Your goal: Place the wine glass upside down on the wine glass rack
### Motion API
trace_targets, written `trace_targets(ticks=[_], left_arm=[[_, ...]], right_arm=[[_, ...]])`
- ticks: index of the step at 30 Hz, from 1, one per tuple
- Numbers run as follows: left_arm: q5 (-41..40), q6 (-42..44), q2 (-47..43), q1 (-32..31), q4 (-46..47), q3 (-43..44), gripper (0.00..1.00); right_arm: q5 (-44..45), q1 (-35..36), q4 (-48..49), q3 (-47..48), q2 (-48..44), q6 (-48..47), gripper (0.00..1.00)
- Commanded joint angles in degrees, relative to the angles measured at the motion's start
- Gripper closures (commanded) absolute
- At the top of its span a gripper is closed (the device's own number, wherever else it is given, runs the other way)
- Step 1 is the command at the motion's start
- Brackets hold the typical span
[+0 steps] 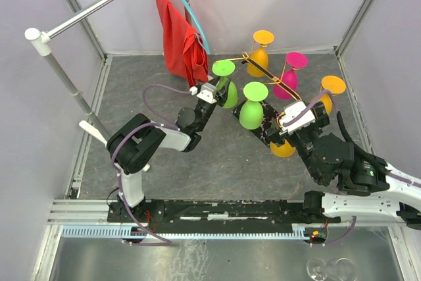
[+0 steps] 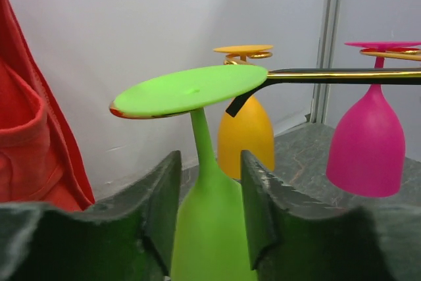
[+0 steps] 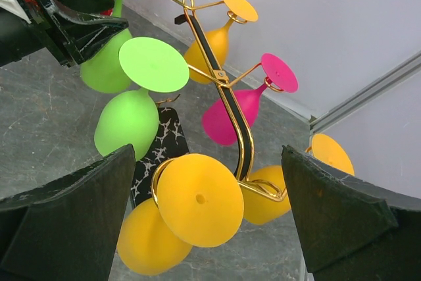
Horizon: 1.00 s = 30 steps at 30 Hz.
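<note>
Right, my left tool (image 2: 210, 159) straddles the upturned green wine glass (image 2: 191, 90) at the wine glass rack (image 2: 342, 76); I cannot tell if it grips. My right tool (image 3: 207, 153) gapes open.

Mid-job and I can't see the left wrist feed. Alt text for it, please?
An upside-down green wine glass sits between the fingers of the left claw, its foot at the tip of a gold rack arm. Behind hang an orange glass and a pink glass; red cloth fills the left edge.
</note>
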Motion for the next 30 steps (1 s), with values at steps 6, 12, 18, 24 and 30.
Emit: trace_targets(ticks=[6, 12, 18, 24, 30], left_arm=[[-4.8, 2.1, -3.4, -1.0, 10.3, -4.5, 0.24], [-6.7, 1.2, -10.2, -1.0, 10.3, -14.1, 0.08], [-10.5, -2.4, -20.5, -1.1, 7.0, -23.6, 0.01], [-14.7, -8.8, -39.3, -1.1, -41.3, -15.4, 0.01], [-13.4, -9.7, -51.3, -1.0, -54.3, -14.6, 0.01]], right_arm=[[1.8, 0.2, 0.0, 1.2, -0.7, 3.3, 0.01], [1.9, 0.2, -0.7, 2.4, -0.3, 4.5, 0.0], [0.5, 0.2, -1.9, 5.6, 2.2, 6.2, 0.0], [-1.8, -0.1, -2.9, 11.5, 10.1, 5.4, 0.0], [-20.0, -10.1, -5.1, 20.7, 19.6, 8.3, 0.0]])
